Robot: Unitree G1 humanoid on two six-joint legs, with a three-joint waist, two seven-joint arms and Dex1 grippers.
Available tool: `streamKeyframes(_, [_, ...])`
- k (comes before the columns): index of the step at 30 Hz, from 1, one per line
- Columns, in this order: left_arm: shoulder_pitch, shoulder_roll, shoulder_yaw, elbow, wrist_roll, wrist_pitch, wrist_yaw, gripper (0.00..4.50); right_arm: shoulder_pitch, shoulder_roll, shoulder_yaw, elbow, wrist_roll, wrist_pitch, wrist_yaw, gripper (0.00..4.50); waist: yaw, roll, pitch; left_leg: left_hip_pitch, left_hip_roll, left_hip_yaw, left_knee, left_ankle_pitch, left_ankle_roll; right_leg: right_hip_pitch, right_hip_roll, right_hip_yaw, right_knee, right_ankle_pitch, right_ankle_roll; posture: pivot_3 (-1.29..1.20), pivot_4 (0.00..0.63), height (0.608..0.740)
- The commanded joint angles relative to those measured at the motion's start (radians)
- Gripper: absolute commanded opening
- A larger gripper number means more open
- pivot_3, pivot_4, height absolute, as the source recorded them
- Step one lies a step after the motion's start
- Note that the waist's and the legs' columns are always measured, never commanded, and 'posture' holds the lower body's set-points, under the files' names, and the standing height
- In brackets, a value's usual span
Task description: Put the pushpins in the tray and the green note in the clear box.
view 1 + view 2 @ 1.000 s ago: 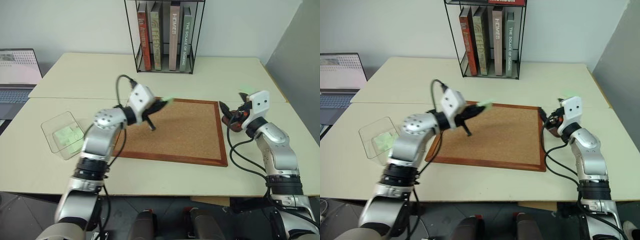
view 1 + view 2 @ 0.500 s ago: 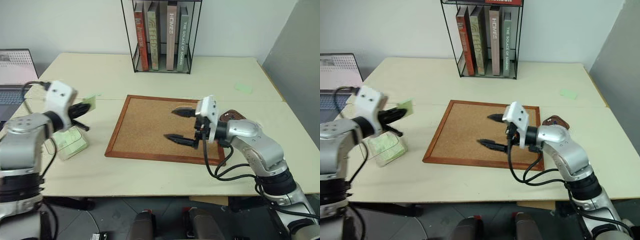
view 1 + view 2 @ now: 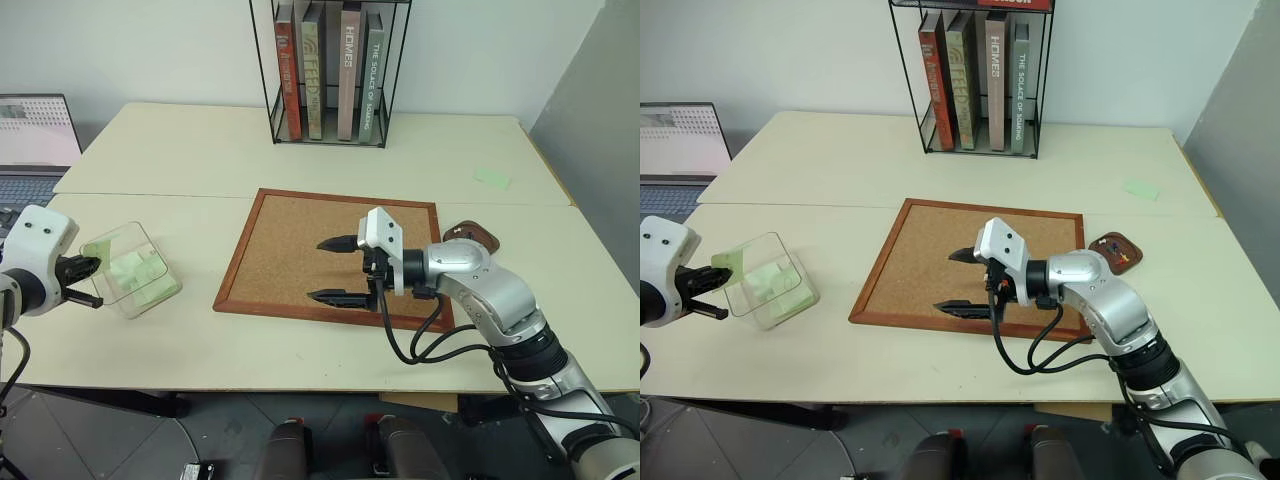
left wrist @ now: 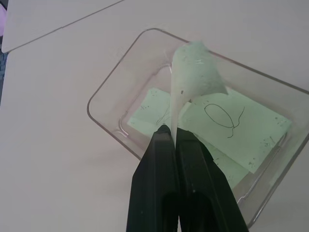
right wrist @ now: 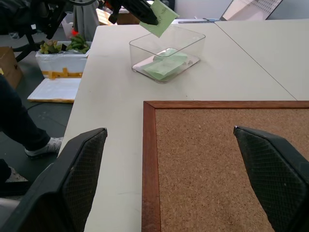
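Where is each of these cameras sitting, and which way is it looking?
Left and right eye views: on the head, looking forward and down at the table; both arms show, left gripper and right gripper.
Left wrist view: on the left wrist, looking down its shut fingers at the green note over the clear box.
Right wrist view: on the right wrist, looking between open fingers across the cork board.
Shared: both wrist views show the box and note.

A pale cream counter (image 3: 300,150) carries a wood-framed cork board (image 3: 300,250) at its middle, a clear box (image 3: 135,272) well to the left, a small reddish-brown tray (image 3: 473,236) touching the board's right edge, a black wire book rack (image 3: 330,75) at the back, and one loose green note (image 3: 491,177) far right.
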Motion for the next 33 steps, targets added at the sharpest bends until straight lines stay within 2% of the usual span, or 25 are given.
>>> streamKeyframes(1, [-0.029, -0.014, 0.025, -0.009, -0.012, 0.010, 0.041, 0.48, -0.021, 0.014, 0.000, -0.015, -0.007, -0.024, 0.017, 4.50, 0.000, 0.000, 0.000, 0.000, 0.000, 0.000, 0.000, 0.000, 0.000, 0.000, 0.000, 0.000, 0.000, 0.000, 0.000, 0.00, 0.150, 0.740])
streamKeyframes(4, [-0.026, -0.015, 0.027, -0.018, -0.030, 0.031, 0.038, 1.18, -0.023, 0.019, 0.002, -0.014, -0.014, -0.027, 0.022, 4.50, -0.001, 0.000, 0.000, 0.000, 0.000, 0.000, 0.000, 0.000, 0.000, 0.000, 0.000, 0.000, 0.000, 0.000, 0.000, 0.00, 0.150, 0.740])
streamKeyframes(5, [-0.024, -0.014, 0.028, -0.022, -0.035, 0.036, 0.038, 1.20, -0.023, 0.020, 0.002, -0.014, -0.015, -0.027, 0.023, 4.50, -0.001, 0.000, 0.000, 0.000, 0.000, 0.000, 0.000, 0.000, 0.000, 0.000, 0.000, 0.000, 0.000, 0.000, 0.000, 0.00, 0.150, 0.740])
streamKeyframes(12, [-0.032, -0.012, 0.039, -0.044, -0.065, 0.075, 0.049, 2.66, -0.023, 0.022, -0.005, -0.019, -0.017, -0.017, 0.028, 4.50, -0.002, 0.000, 0.000, 0.000, 0.000, 0.000, 0.000, 0.000, 0.000, -0.001, 0.000, 0.000, 0.000, 0.000, 0.000, 0.00, 0.150, 0.740])
streamKeyframes(14, [-0.045, -0.010, 0.041, -0.048, -0.073, 0.085, 0.056, 2.92, -0.022, 0.024, -0.006, -0.020, -0.018, -0.016, 0.028, 4.50, -0.002, 0.000, 0.000, 0.000, 0.000, 0.000, 0.000, 0.000, 0.000, -0.001, 0.000, 0.000, 0.000, 0.000, 0.000, 0.00, 0.150, 0.740])
streamKeyframes(17, [-0.059, -0.009, 0.049, -0.046, -0.094, 0.099, 0.058, 3.62, -0.017, 0.026, -0.009, -0.019, -0.020, -0.017, 0.029, 4.50, -0.002, 0.000, 0.000, 0.000, 0.000, 0.000, 0.000, 0.000, 0.000, -0.001, 0.000, 0.000, 0.000, 0.000, 0.000, 0.00, 0.150, 0.740])
streamKeyframes(26, [-0.128, -0.045, 0.054, -0.131, -0.144, -0.004, 0.069, 3.62, 0.035, 0.049, -0.080, -0.047, 0.004, -0.025, -0.030, 4.50, 0.003, -0.001, 0.000, 0.000, 0.000, 0.000, 0.000, 0.000, 0.000, -0.001, 0.000, 0.000, 0.000, 0.001, -0.001, 0.00, 0.150, 0.740])
streamKeyframes(29, [-0.170, -0.142, 0.033, -0.226, -0.151, -0.151, 0.115, 3.62, 0.103, 0.044, -0.161, -0.105, 0.053, 0.014, -0.075, 4.50, 0.017, -0.001, 0.000, 0.000, -0.001, 0.001, 0.000, 0.000, 0.000, 0.000, -0.001, 0.001, 0.000, 0.003, -0.004, 0.00, 0.150, 0.740])
streamKeyframes(33, [-0.208, -0.209, -0.029, -0.315, -0.211, -0.112, 0.112, 3.62, 0.223, 0.024, -0.250, -0.189, 0.081, 0.019, -0.141, 4.50, 0.022, -0.001, -0.001, -0.001, -0.001, 0.001, 0.000, 0.000, 0.000, 0.000, -0.001, 0.001, -0.001, 0.003, -0.005, 0.00, 0.150, 0.740])
